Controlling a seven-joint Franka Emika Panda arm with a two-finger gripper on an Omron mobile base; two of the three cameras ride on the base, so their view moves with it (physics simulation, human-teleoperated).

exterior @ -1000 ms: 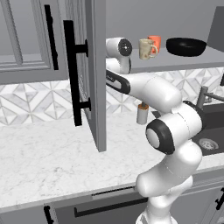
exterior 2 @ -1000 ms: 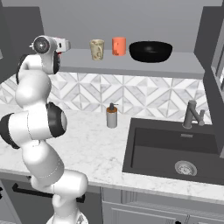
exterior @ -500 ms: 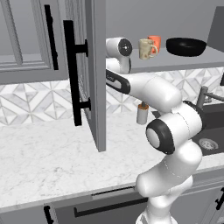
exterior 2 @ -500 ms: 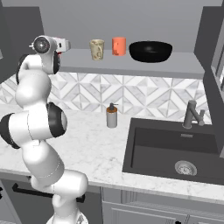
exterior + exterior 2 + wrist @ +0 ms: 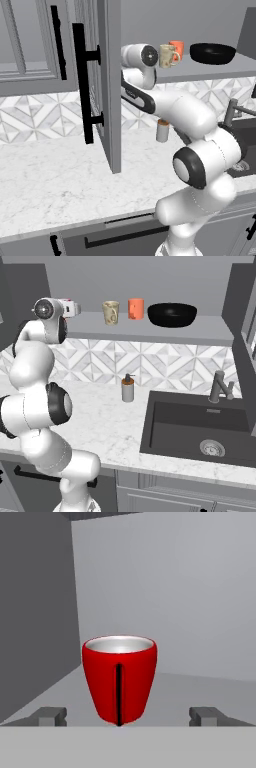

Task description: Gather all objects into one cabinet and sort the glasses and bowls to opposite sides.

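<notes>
A glossy red mug (image 5: pixel 120 679) stands upright on the grey cabinet shelf (image 5: pixel 150 331), its black handle facing the hand. My gripper (image 5: pixel 127 717) is open, with a fingertip (image 5: pixel 50 716) well clear of the mug on each side. The hand (image 5: pixel 67 307) is at the shelf's left end, just inside the open cabinet door (image 5: pixel 107 85). To its right on the same shelf stand a beige mug (image 5: pixel 111 312), an orange cup (image 5: pixel 135 308) and a wide black bowl (image 5: pixel 171 314). The beige mug (image 5: pixel 167 55) sits close beside the wrist.
The open door's long black bar handle (image 5: pixel 82 85) juts out left of the arm. A soap dispenser (image 5: pixel 128 389) stands on the marble counter against the tiled wall. A dark sink (image 5: pixel 200 426) with a faucet (image 5: pixel 220 387) lies to the right.
The arm has shifted a little; the tableware on the shelf stands where it was. The jaws are spread wide and do not hold the red mug.
</notes>
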